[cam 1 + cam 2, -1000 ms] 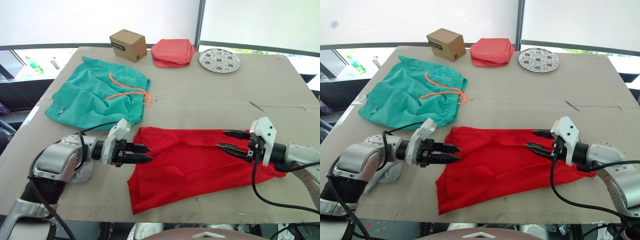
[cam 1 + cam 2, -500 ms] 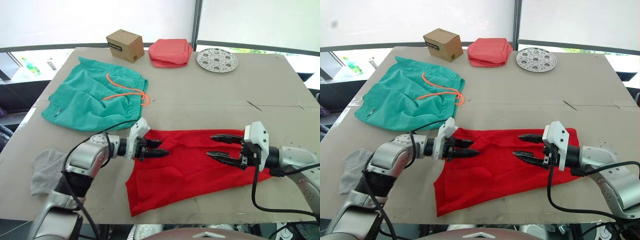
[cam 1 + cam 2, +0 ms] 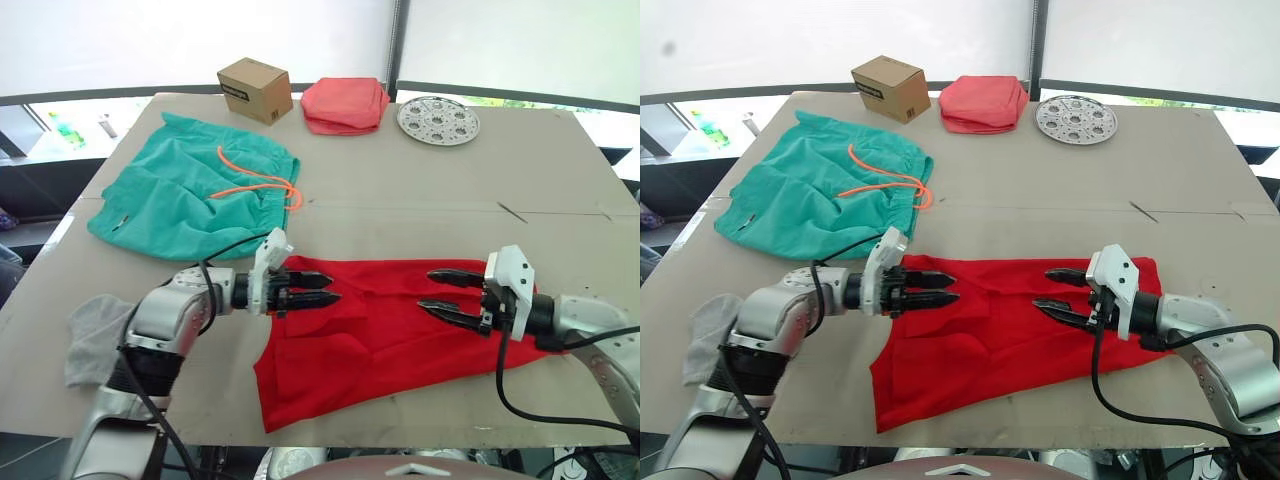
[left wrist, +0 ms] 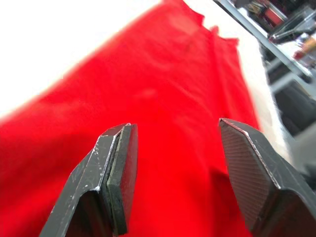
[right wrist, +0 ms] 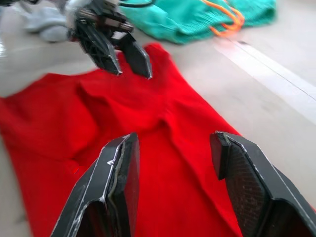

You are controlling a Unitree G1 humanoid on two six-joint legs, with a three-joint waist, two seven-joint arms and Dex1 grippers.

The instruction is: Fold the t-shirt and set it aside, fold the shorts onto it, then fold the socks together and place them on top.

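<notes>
Your red t-shirt [image 3: 380, 330] lies rumpled and partly folded on the near part of the table [image 3: 420, 190], with both grippers poised over it. Your left gripper [image 3: 322, 291] sits at the shirt's upper left corner, fingers parted with nothing between them. Your right gripper [image 3: 440, 291] hovers over the shirt's right half, fingers partly open and empty. The teal shorts [image 3: 190, 195] lie beyond, at far left. A grey sock [image 3: 92, 335] rests near the left edge.

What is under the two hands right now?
Both open hands, left hand and right hand, hover over the red t-shirt, which lies on the table. Nothing visible beneath the shirt.
</notes>
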